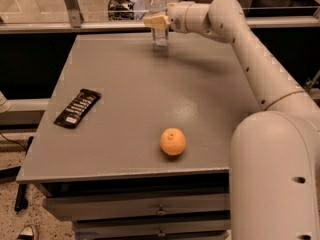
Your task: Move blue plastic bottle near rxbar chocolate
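- Nearest, to the right of the orange (173, 141) and lower in view, is the big rounded housing of my arm (275, 179), which covers the right front corner of the tabletop (135, 79).
- Below the orange, under the front edge of the tabletop, sit two grey drawers (150, 209) with small handles.
- The orange itself rests on the tabletop close to the front edge, alone, touching nothing else.
- The black bar (77, 108) with white lettering lies flat to the left of the orange and a little farther back, near the left edge of the tabletop, turned at a slant. It is well apart from the orange.
- From the housing my arm runs up the right side, past the orange, then bends left across the far end of the tabletop.
- The clear bottle (160, 38) with a white cap stands upright far behind the orange, almost straight back from it, near the far edge. It is well apart from the bar, which lies toward the opposite corner.
- My tool (155, 22) is at the bottle, reaching in from the right at about mid-height and lying across its front. I cannot tell whether it is clamped on the bottle or only beside it.
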Robot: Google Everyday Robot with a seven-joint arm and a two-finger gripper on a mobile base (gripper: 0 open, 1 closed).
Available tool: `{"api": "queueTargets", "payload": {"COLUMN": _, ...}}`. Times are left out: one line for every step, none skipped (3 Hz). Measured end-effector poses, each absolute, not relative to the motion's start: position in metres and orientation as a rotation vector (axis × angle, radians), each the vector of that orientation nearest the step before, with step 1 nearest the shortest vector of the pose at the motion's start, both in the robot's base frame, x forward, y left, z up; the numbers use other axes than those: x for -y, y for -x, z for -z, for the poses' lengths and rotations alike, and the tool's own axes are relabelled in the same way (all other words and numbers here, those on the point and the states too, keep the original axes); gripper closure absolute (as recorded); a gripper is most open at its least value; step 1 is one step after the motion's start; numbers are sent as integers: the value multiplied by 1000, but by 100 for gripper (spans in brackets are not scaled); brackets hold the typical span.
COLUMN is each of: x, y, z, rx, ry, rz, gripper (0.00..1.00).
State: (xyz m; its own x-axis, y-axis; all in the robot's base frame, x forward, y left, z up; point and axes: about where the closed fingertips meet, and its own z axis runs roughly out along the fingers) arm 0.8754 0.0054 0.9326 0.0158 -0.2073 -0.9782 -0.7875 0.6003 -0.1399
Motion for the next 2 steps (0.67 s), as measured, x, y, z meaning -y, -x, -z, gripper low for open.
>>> {"api": "queueTargets", "payload": {"x": -10, "y": -853, "z": -952, "rx": -1488, "ry": 868, "rz": -601, "gripper": 89}}
{"api": "queueTargets", "payload": {"x": -41, "y": -809, "z": -960, "rx": -1483, "ry": 900, "rz": -715, "gripper": 100}}
